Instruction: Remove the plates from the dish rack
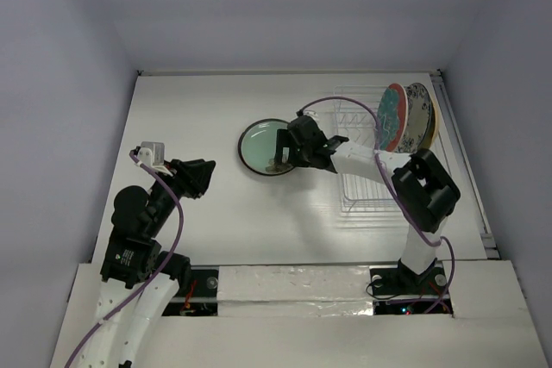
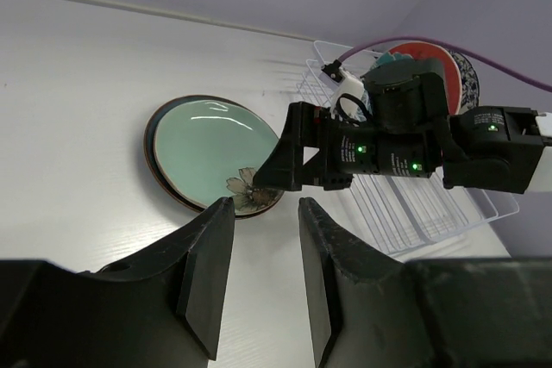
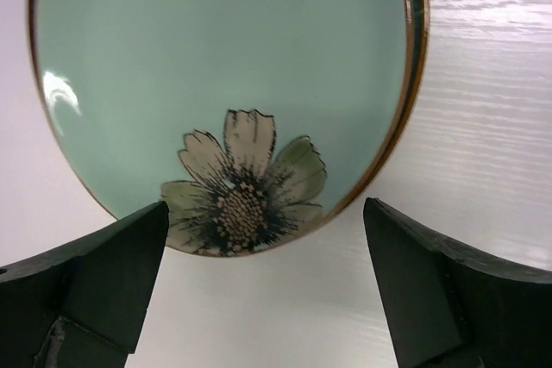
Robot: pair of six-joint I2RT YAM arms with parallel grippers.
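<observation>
A pale mint green plate (image 1: pixel 264 145) with a flower painted on it lies flat on the table, stacked on a dark teal plate (image 2: pixel 154 158) whose rim shows around it. My right gripper (image 1: pixel 286 156) is open and empty, its jaws spread just above the mint plate's near-right edge (image 3: pixel 224 66). The white wire dish rack (image 1: pixel 366 187) stands at the right. Three plates stand upright at its far end: red-and-teal floral (image 1: pixel 392 116), white with black floral pattern, cream-yellow (image 1: pixel 435 114). My left gripper (image 1: pixel 201 177) is open and empty over bare table, left of the stack (image 2: pixel 207 148).
The right arm (image 1: pixel 423 191) reaches across the near part of the rack. The rack also shows in the left wrist view (image 2: pixel 414 208). A raised rail (image 1: pixel 461 152) runs along the table's right edge. White walls close the back and both sides.
</observation>
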